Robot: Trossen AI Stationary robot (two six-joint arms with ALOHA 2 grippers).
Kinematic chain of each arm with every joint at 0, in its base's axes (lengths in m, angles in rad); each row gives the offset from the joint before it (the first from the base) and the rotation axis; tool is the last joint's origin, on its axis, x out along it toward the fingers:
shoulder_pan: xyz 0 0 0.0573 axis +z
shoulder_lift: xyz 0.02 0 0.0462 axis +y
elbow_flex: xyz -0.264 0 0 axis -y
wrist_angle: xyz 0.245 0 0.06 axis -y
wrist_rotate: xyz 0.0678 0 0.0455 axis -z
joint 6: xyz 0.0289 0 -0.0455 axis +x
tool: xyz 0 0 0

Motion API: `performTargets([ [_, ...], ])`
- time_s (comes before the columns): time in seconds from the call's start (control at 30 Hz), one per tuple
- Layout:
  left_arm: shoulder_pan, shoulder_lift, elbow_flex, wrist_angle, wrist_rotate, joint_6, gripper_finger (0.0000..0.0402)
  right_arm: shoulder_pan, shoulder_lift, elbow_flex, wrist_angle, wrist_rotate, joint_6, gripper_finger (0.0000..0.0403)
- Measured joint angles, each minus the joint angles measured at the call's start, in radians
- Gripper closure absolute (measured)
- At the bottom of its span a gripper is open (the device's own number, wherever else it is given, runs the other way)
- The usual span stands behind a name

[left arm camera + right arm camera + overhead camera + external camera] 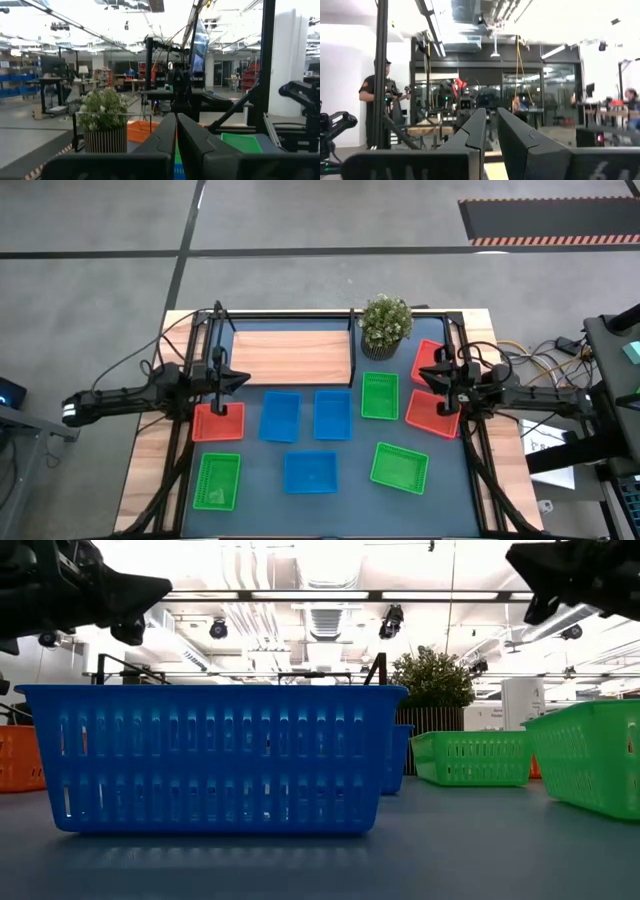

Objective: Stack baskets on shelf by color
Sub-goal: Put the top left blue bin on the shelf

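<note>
The shelf [290,355], a light wooden board in a black frame, lies at the table's far left with nothing on it. The baskets stand on the blue-grey tabletop. Three are blue [280,416] [332,414] [310,472], three green [380,396] [400,466] [216,481] and three red [218,422] [432,413] [428,360]. My left gripper [243,378] hovers shut over the table's left side, above the red basket there. My right gripper [420,375] hovers over the right side by the two red baskets. Its fingers [476,131] stand almost together with nothing between them.
A potted green plant [385,323] stands at the shelf's right end. In the low view the nearest blue basket [215,755] fills the foreground. Bare tabletop lies along the near edge. A person [372,107] stands in the room beyond the table.
</note>
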State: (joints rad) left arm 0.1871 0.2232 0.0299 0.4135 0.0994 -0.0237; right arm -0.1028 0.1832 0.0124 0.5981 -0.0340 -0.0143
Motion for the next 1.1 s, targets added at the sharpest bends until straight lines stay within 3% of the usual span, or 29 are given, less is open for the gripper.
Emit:
performTargets([
  [0.33, 0.000, 0.003, 0.000, 0.057, 0.000, 0.003, 0.0402, 0.002, 0.259, 0.000, 0.314, -0.078, -0.041, 0.0365],
  [0.53, 0.001, 0.004, 0.002, 0.091, 0.000, 0.003, 0.0402, 0.063, 0.410, 0.033, 0.428, -0.073, -0.085, 0.0365],
  [0.73, 0.000, 0.005, 0.002, 0.143, 0.000, -0.028, 0.0402, 0.151, 0.573, 0.163, 0.432, -0.064, -0.148, 0.0365],
  [1.0, 0.000, 0.000, 0.002, 0.186, 0.000, -0.049, 0.0402, 0.278, 0.818, 0.374, 0.374, 0.119, -0.233, 0.0365],
  [1.1, 0.000, 0.002, 0.002, 0.186, 0.001, -0.049, 0.0402, 0.301, 0.898, 0.483, 0.251, 0.169, -0.235, 0.0365],
])
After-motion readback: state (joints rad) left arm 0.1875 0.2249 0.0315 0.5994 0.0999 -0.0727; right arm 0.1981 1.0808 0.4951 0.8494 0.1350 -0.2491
